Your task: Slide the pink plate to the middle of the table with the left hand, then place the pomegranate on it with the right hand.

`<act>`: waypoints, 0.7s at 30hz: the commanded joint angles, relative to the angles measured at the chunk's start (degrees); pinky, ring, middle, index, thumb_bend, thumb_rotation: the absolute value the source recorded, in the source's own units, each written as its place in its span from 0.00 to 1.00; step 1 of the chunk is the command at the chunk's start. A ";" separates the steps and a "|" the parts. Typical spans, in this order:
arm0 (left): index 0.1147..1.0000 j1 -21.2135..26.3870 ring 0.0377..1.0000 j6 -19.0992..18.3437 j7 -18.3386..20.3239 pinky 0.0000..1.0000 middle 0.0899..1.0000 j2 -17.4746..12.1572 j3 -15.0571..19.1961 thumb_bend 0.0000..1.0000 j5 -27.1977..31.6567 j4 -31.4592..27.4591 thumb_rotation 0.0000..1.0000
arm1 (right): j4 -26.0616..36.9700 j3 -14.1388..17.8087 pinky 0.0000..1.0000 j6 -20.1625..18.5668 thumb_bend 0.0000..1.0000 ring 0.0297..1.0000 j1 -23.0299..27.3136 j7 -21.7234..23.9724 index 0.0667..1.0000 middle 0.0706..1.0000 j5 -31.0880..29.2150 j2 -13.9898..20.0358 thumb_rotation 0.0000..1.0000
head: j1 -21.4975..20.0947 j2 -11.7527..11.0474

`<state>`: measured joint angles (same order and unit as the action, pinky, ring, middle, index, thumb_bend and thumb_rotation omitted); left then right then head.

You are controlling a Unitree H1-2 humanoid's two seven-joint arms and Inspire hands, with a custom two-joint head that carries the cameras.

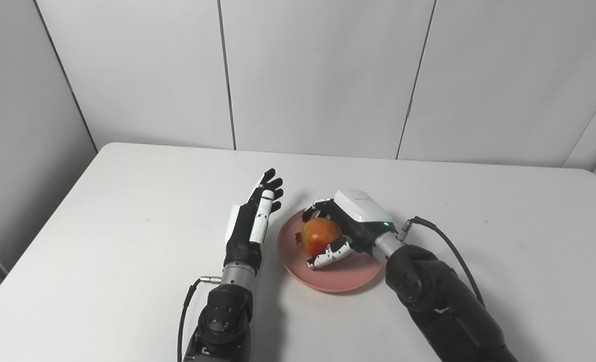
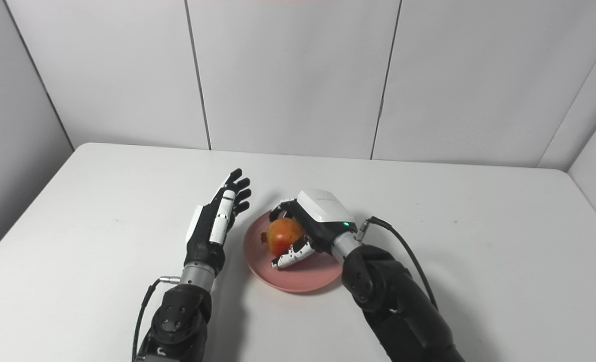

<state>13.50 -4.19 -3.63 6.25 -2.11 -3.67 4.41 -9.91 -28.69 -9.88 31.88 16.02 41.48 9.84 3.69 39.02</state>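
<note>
**Pomegranate over the pink plate, in the right hand's grasp**

The pomegranate sits between the right hand's curled fingers and thumb, which wrap it from the far side and the near side. Whether the fruit rests on the dish or hangs just above it cannot be told. The pink plate lies on the white table directly beneath that hand, and just beside the left hand. The left hand stands edge-up, its fingers straight and apart, empty, close to the plate's rim but seemingly not touching it.
</note>
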 commanded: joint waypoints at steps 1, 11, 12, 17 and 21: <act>0.89 2.84 0.89 0.15 -0.09 0.88 0.90 0.33 -0.38 0.41 -0.29 -1.86 1.00 | 1.51 0.20 0.30 2.03 0.45 0.38 1.81 -1.85 0.58 0.45 0.77 -0.38 0.13 | 0.03 -0.03; 0.89 2.94 0.89 0.29 0.09 0.88 0.90 0.08 -0.28 0.43 -0.08 -1.46 1.00 | 2.51 -1.33 0.47 0.31 0.63 0.56 1.79 0.25 0.64 0.61 3.71 0.26 0.22 | -0.16 0.02; 0.88 2.94 0.89 0.16 0.08 0.88 0.89 0.08 -0.29 0.43 -0.12 -1.51 1.00 | 2.69 -1.38 0.51 0.09 0.66 0.60 1.78 0.54 0.66 0.64 3.94 0.29 0.23 | -0.16 0.02; 0.89 2.91 0.89 0.25 0.14 0.88 0.89 0.00 -0.28 0.43 -0.07 -1.43 1.00 | 4.28 -0.92 0.60 -0.78 0.76 0.69 1.66 2.37 0.71 0.72 4.33 0.24 0.29 | -0.34 -0.02; 0.88 2.85 0.88 0.08 0.18 0.87 0.89 0.08 -0.10 0.43 0.28 -1.63 1.00 | 6.12 -0.31 0.61 -1.98 0.81 0.70 1.64 4.52 0.74 0.74 4.05 0.01 0.33 | -0.55 0.05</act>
<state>13.54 -4.37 -3.62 6.20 -2.08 -3.63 4.44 -6.26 -30.02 -10.52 31.57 20.42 45.50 10.11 3.08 39.11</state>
